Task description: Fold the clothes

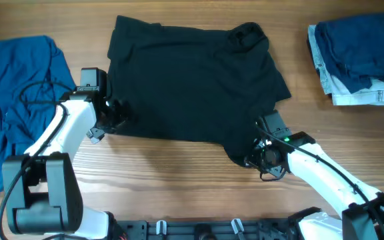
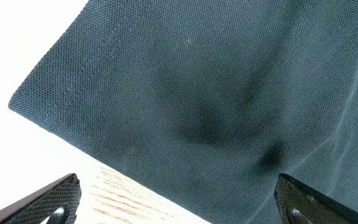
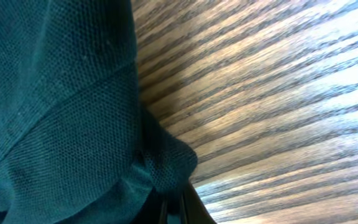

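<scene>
— Where do we have the large black cloth shirt [image 1: 192,80]?
— Spread flat mid-counter [image 1: 179,187], long axis running left to right. Our right gripper [image 1: 255,159] is clenched on its near right corner, and the cloth stretches away from it, up and leftward.
— And our left gripper [image 1: 119,113]?
— Released, jaws wide at the shirt's left edge. We'd judge it must close there before we lift.

The black shirt [image 1: 192,80] is matt, finely knitted cloth; the table [image 1: 179,173], grained wood.
</scene>
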You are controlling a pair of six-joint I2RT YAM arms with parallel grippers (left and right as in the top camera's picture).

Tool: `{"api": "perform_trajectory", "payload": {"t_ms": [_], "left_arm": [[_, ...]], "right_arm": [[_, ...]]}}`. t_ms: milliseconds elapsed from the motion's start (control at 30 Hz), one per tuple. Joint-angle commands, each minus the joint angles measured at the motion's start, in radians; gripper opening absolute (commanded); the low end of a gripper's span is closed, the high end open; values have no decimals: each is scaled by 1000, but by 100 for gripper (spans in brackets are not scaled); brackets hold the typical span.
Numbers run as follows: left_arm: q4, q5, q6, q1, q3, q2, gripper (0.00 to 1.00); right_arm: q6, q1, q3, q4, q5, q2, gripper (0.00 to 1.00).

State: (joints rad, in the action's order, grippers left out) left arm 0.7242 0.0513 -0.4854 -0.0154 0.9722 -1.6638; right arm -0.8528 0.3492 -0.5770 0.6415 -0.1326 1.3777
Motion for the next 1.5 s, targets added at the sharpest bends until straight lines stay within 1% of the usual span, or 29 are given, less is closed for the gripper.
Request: {"api": "perform_trajectory", "payload": {"t_ms": [0, 100, 133, 200, 333, 367, 433, 467, 533, 567, 600, 633, 667, 767, 833, 867, 933, 967, 1000, 1100, 1133, 1200, 1267, 1300, 1333, 1400, 1467], "left_arm": [[1, -4, -17, -6, -6, 13, 99], [2, -4, -17, -6, -6, 13, 99], [2, -4, -17, -6, -6, 13, 99], [3, -4, -17, -6, -6, 13, 99], [42, -32, -16, -6, -6, 13, 99], [81, -61, -16, -6, -6, 13, 99], [109, -64, -3, -6, -6, 13, 100], [124, -64, 8, -6, -6, 13, 100], [152, -64, 10, -10, -6, 13, 100], [161, -65, 10, -10, -6, 13, 100], [166, -65, 19, -10, -5, 13, 100], [172, -64, 37, -10, -5, 13, 98], [183, -64, 37, -10, -5, 13, 98], [194, -68, 37, -10, -5, 15, 95], [225, -82, 43, -10, -6, 14, 94], [224, -87, 59, -10, -6, 14, 94], [196, -72, 58, -10, -6, 14, 94], [179, -42, 58, -10, -11, 14, 89], [163, -31, 58, -10, -18, 14, 86], [75, -25, 51, -10, -82, 13, 64], [47, -25, 47, -10, -102, 13, 56], [5, -26, 21, -10, -130, 13, 29], [-9, -27, 21, -9, -137, 13, 18], [-13, -34, 20, -9, -137, 13, 14], [-16, -42, 19, -9, -137, 13, 4], [-5, -44, 5, -9, -137, 13, 4], [48, -44, -45, -9, -137, 13, 4]], "right_arm": [[1, 3, -60, 91, 77, -73, 4], [35, 3, -196, 321, 179, -211, 4], [40, 3, -224, 362, 181, -245, 4], [38, 3, -236, 406, 181, -280, 4], [33, 3, -234, 513, 180, -261, 4], [27, 3, -234, 531, 147, -247, 4], [27, 3, -234, 542, 95, -242, 5], [27, 3, -234, 546, 71, -242, 7], [27, 3, -234, 549, 72, -243, 29], [26, 3, -234, 547, 72, -243, 47], [28, 3, -235, 544, 72, -243, 79], [35, 3, -235, 534, 72, -243, 87], [34, 3, -235, 511, 80, -243, 89], [60, 3, -253, 390, 114, -243, 89], [146, 3, -290, 262, 113, -243, 89], [192, 3, -309, 159, 118, -242, 88], [227, 3, -310, 70, 127, -242, 87], [230, 3, -310, 37, 162, -242, 84], [257, 3, -309, 15, 171, -242, 84], [385, 3, -309, -120, 172, -242, 83], [388, 3, -309, -151, 190, -242, 81], [420, 3, -309, -210, 200, -235, 79], [434, 3, -309, -241, 204, -219, 78], [435, 3, -309, -243, 204, -211, 77], [434, 3, -309, -243, 204, -195, 77], [435, 3, -309, -248, 208, -168, 76], [435, 3, -309, -252, 208, -156, 76]]}}
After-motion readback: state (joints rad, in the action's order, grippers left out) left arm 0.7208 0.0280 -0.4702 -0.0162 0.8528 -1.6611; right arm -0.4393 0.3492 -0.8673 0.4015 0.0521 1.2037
